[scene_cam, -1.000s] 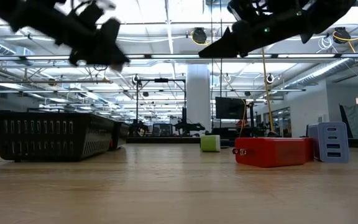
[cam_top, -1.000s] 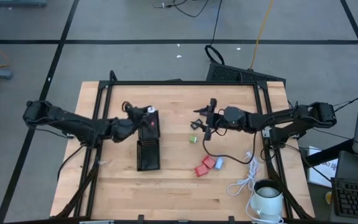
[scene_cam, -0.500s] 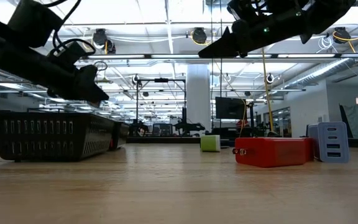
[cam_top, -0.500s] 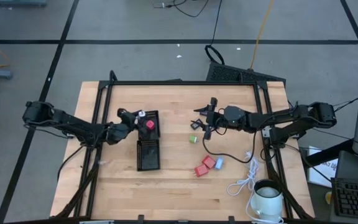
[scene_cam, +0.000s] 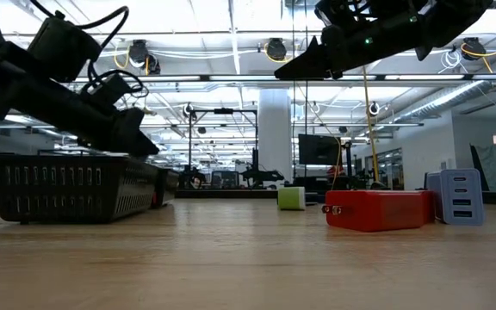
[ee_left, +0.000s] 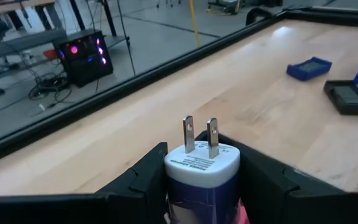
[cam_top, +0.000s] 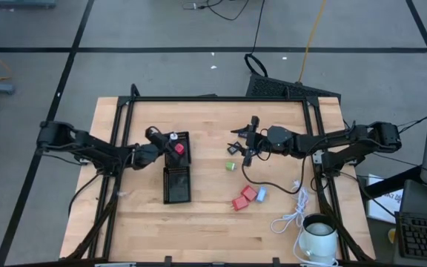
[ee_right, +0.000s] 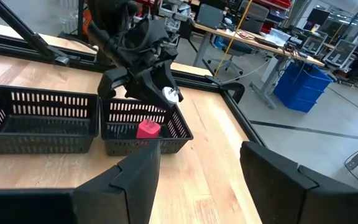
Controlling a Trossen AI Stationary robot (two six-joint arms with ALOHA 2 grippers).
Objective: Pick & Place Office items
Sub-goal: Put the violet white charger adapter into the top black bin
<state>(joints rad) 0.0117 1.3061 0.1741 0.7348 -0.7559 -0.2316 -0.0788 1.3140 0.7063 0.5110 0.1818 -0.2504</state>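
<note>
Lowered since a second ago, the left claw (cam_top: 170, 139) hovers at the tray (cam_top: 176, 182) edge, a red plug (cam_top: 178, 149) just beside it inside.

Wrist view: it grips a white plug (ee_left: 202, 169).

Right claw (cam_top: 237, 145) waits half-open above the green block (cam_top: 230, 166).

Bright overhead lighting (ceiling glare), soft shadows, sharp frames.

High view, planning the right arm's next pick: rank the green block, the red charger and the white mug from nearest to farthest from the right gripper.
1. Green block, just beside the right gripper, toward the table's front.
2. Red charger, farther toward the front edge.
3. White mug, at the front right corner.
</note>
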